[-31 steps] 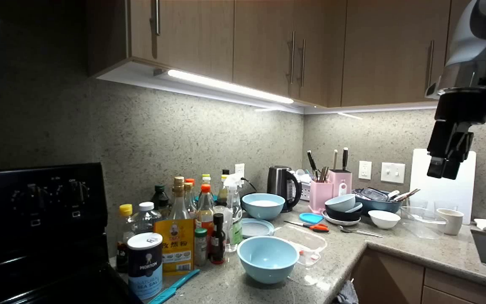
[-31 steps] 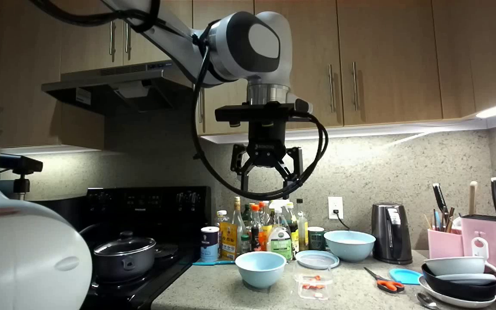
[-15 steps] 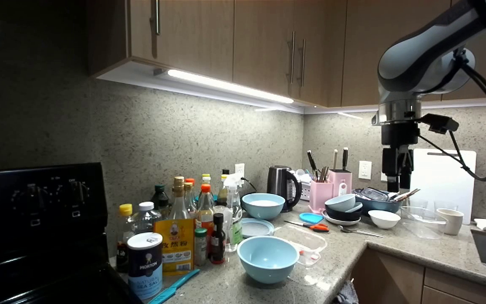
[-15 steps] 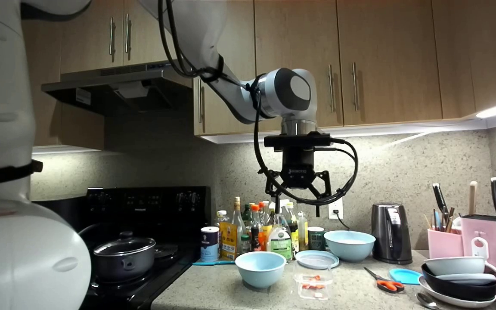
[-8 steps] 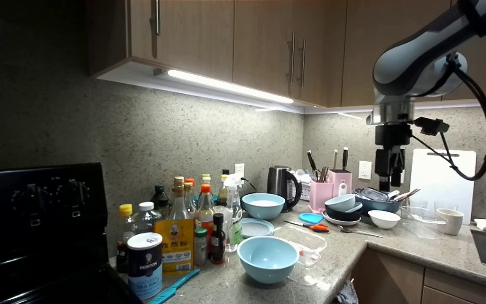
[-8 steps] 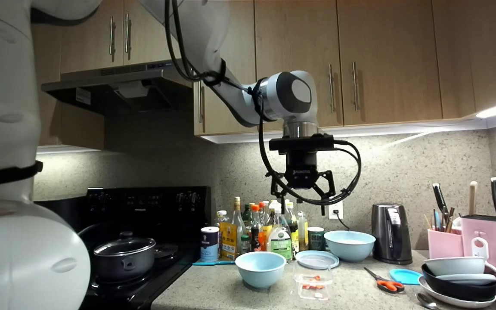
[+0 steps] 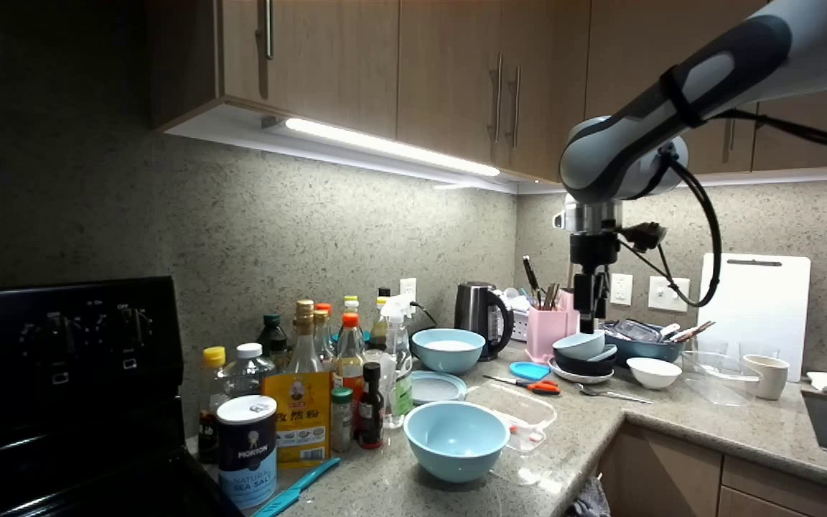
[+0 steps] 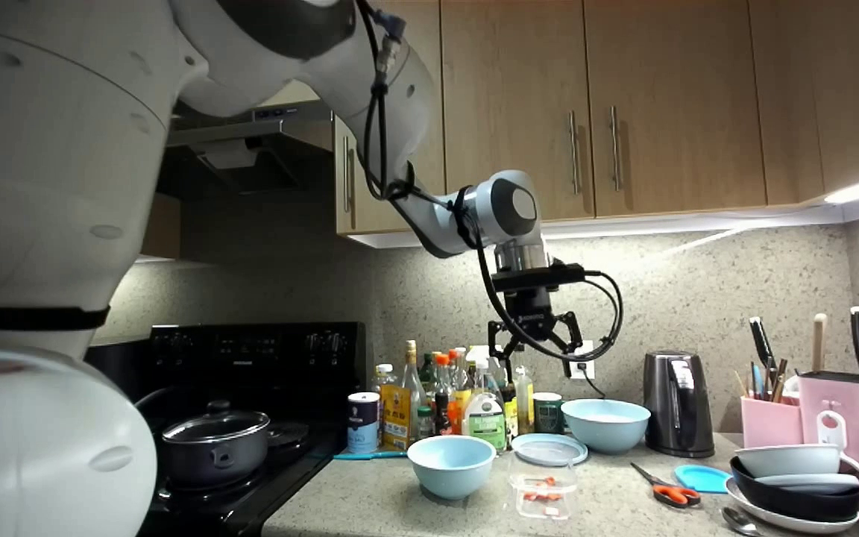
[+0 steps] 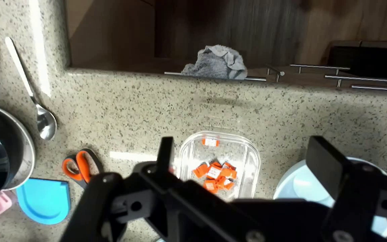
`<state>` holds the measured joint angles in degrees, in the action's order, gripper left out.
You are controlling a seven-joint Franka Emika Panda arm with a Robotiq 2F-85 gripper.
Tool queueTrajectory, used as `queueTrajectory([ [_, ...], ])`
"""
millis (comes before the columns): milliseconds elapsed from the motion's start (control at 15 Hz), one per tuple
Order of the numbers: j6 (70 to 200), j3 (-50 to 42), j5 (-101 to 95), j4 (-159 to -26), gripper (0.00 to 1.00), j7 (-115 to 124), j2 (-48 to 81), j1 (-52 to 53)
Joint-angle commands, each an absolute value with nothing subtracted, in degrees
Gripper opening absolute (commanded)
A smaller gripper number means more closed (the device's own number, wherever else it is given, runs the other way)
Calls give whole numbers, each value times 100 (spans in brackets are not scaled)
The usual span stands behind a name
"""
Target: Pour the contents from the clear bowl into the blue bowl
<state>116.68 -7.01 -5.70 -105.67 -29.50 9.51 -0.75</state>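
My claw [image 8: 537,368] spread above the clear bowl [image 9: 252,164]

I hang over the counter [image 9: 146,111], fingers [image 9: 166,151] wide apart. The clear bowl, see-through with rounded corners, lies well below me — in the wrist view it shows between my fingers, orange pieces [image 9: 215,173] inside. The blue bowl [image 9: 302,185] sits near it — one finger hides part.
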Motion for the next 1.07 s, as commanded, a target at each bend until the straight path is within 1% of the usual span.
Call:
queueTrajectory([
  [0,11381,-439,-527,-9653,100,-3313,1817,-327],
  [67,11216,-436,-587,-9572,100,-3318,1888,-390],
  [133,11518,-369,-629,-9933,100,-2978,1640,-318],
  [400,11356,-356,-633,-9617,100,-3094,1939,-450],
  [533,11969,-326,-503,-9551,100,-2846,2139,-480],
  [667,12303,-290,-321,-9343,100,-2711,2488,-577],
  [1000,12817,-358,-647,-8618,100,-2330,3547,-603],
])
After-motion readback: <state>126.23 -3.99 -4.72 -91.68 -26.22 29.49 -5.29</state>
